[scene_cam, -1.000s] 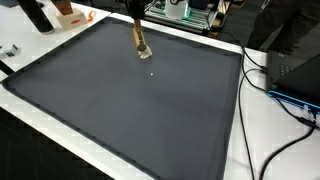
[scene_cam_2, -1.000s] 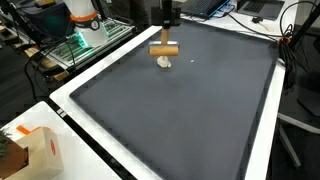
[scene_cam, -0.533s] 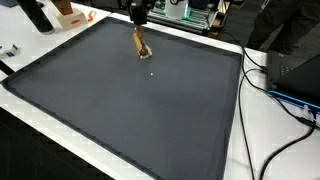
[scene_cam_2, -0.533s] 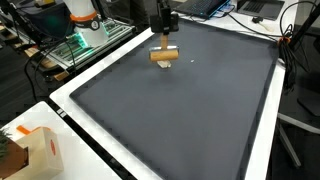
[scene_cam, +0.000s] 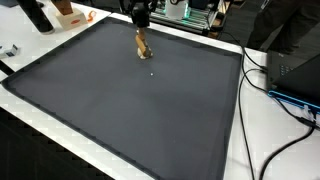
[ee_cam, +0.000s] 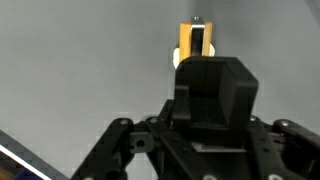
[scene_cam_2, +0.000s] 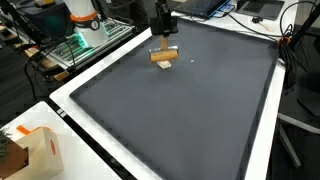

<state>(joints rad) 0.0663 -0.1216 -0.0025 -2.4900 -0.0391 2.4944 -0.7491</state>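
Note:
My gripper (scene_cam: 140, 20) hangs over the far part of a dark grey mat (scene_cam: 120, 110); it also shows in the other exterior view (scene_cam_2: 163, 25). It is shut on a tool with a wooden handle and a wooden head (scene_cam_2: 165, 55); a pale lump lies on the mat under it. In an exterior view the wooden part (scene_cam: 140, 43) slants slightly. In the wrist view the black fingers hide the wooden handle and the wooden head (ee_cam: 196, 42) sticks out beyond them. A tiny white speck (scene_cam: 151, 72) lies on the mat beside the tool.
The mat lies on a white table (scene_cam: 255, 130). Cables and a dark laptop (scene_cam: 295, 80) are at one side. An orange-and-white carton (scene_cam_2: 40, 150) stands near a table corner. Lab equipment (scene_cam_2: 85, 25) stands behind the mat's edge.
My gripper has come down a little, bringing the tool's wooden head closer to the mat. The tool stays over the same spot on the mat.

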